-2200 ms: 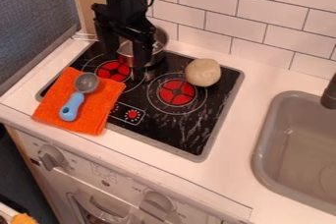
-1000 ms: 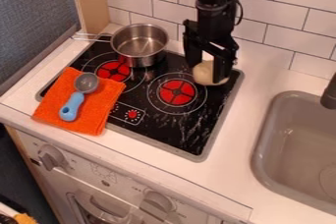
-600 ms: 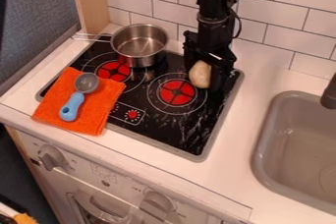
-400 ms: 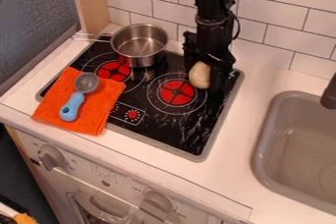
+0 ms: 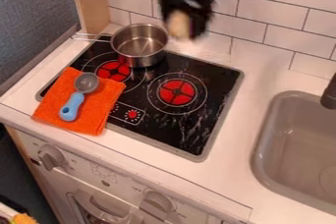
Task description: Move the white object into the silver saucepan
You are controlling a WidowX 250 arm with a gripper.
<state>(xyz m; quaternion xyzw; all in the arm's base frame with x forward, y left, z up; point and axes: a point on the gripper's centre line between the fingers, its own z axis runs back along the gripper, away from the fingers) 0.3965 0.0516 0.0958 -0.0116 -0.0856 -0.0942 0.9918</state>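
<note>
The white object (image 5: pixel 178 24), a pale, rounded lump, is hanging in the grip of the black gripper (image 5: pixel 180 27), whose fingers are closing around its sides. Its visible part is showing taller than wide, but the gripper is hiding some of it, so its true long axis is staying uncertain. The object is appearing clear of the stove, in front of the tiled wall (image 5: pixel 263 36).

The silver saucepan (image 5: pixel 136 61) is standing upright on the cooktop (image 5: pixel 181 137), its open mouth facing up and its wire handle (image 5: pixel 91 37) pointing toward the view's left. The object is hanging just beside the pan toward the view's right, and seemingly higher than the rim. The coming move is therefore probably calling for a short sideways carry to the view's left, then a lowering and release over the mouth. How much nearer the wall the load is hanging is hard to judge; carrying too low could be risking a knock against the near side of the rim.

Farther out, a blue-handled scoop (image 5: pixel 72 107) is resting on an orange cloth (image 5: pixel 93 120).
</note>
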